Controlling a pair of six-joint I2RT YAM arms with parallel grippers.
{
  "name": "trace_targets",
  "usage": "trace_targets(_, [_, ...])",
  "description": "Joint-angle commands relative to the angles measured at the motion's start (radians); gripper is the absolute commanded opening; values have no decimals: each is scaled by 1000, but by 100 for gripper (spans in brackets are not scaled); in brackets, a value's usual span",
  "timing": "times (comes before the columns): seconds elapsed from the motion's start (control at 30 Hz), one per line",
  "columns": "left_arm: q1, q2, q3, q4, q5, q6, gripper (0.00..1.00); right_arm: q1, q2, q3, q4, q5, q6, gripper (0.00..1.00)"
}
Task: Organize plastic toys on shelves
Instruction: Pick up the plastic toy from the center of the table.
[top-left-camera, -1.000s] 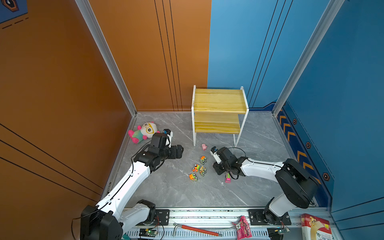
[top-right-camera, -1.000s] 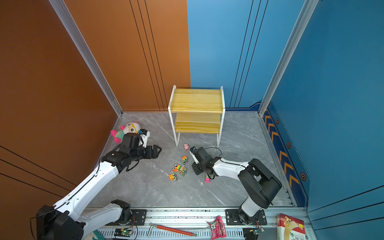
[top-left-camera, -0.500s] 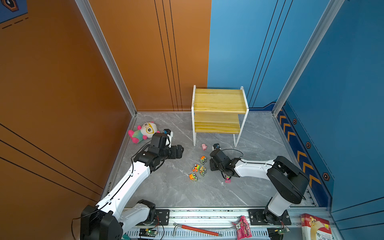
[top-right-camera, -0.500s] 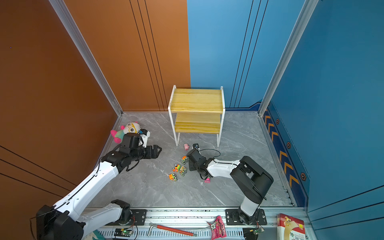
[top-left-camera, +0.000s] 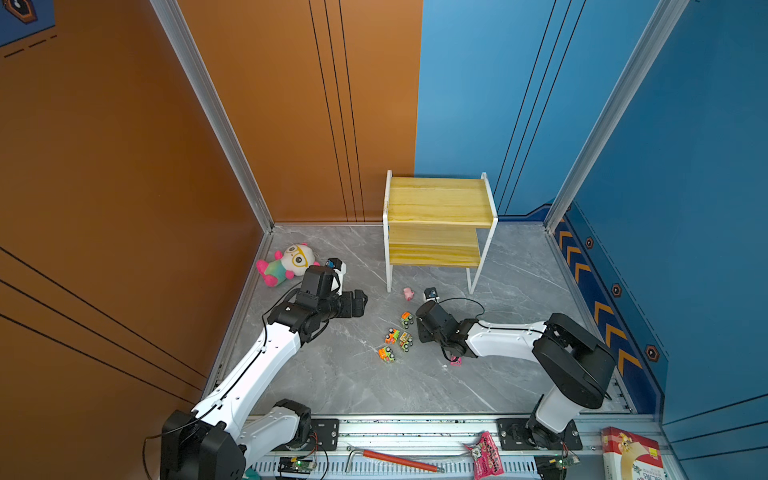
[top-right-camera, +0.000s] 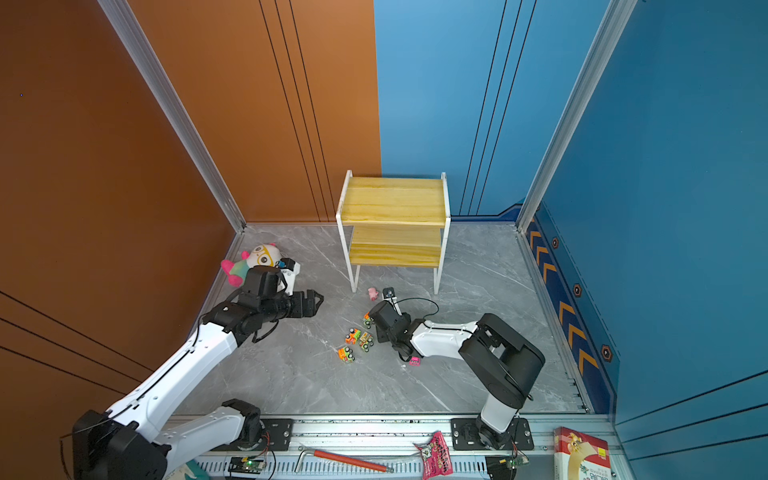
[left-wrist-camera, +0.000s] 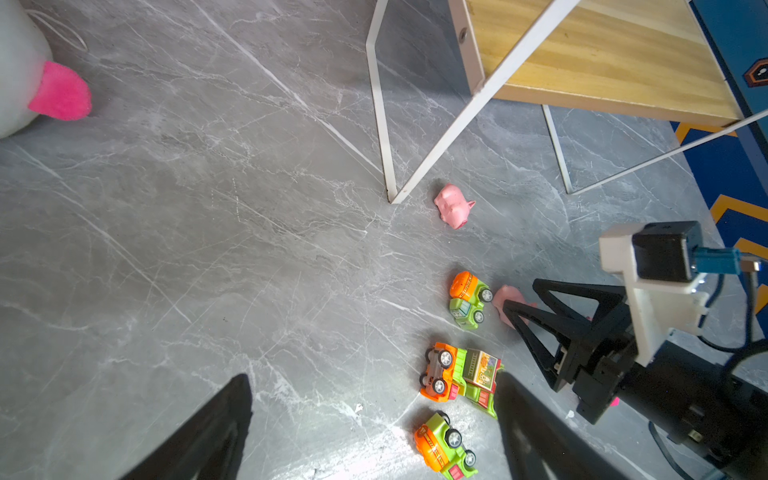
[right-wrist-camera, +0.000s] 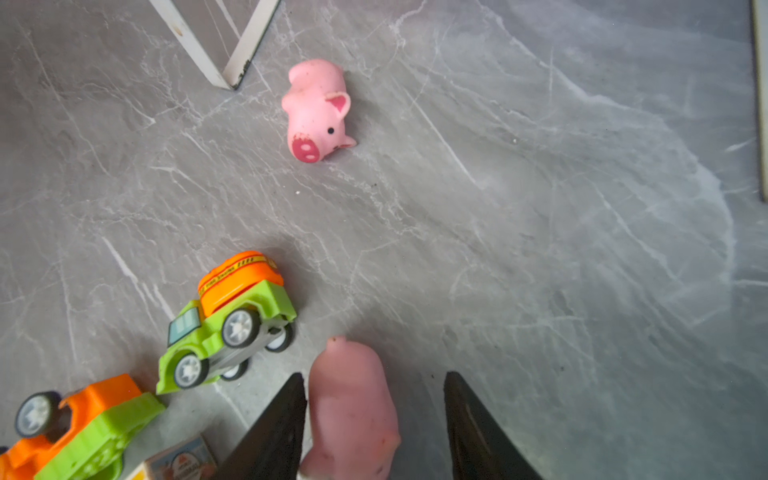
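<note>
On the grey marble floor (right-wrist-camera: 540, 249) a pink pig (right-wrist-camera: 353, 407) is lying beside a green truck (right-wrist-camera: 228, 328), between the parted jaws of the right gripper (right-wrist-camera: 374, 375) — probably soft and light, its flanks suiting a pinch. The left gripper (left-wrist-camera: 372, 376) is hanging wide open.

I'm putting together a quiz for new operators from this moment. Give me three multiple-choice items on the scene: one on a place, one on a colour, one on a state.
1. Where is the pig nearest the rack?
A. On the top board.
B. On the floor by a rack leg.
C. On the lower board.

2. What colours is the truck next to the right gripper?
A. Blue and white.
B. All black.
C. Green and orange.

3. How is the right gripper?
A. Open around a second pig.
B. Shut on a truck.
C. Shut on nothing.

Answers:
1 B: the pig lies on the grey floor beside the white leg.
2 C: green cab, orange tank.
3 A: the fingers stand apart with the second pig between them.
</note>
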Motion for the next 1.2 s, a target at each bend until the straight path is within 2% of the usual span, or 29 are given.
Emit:
trace_targets(0.0, [5, -19, -10, 17, 18, -4, 92, -3, -60, -55, 91, -4, -92, 58])
trace_targets(0.3, [4, -22, -12, 16, 17, -5, 92, -9, -80, -188, 351, -82, -212, 67])
trace_targets(0.43, [5, -25, -14, 17, 15, -5, 92, -34, -63, -223, 443, -121, -242, 67])
trace_targets(0.7, [5, -26, -14, 18, 11, -1, 92, -71, -15, -248, 540, -172, -271, 62])
trace_targets(1.17, [5, -19, -12, 17, 14, -1, 92, -82, 46, -274, 570, -198, -256, 53])
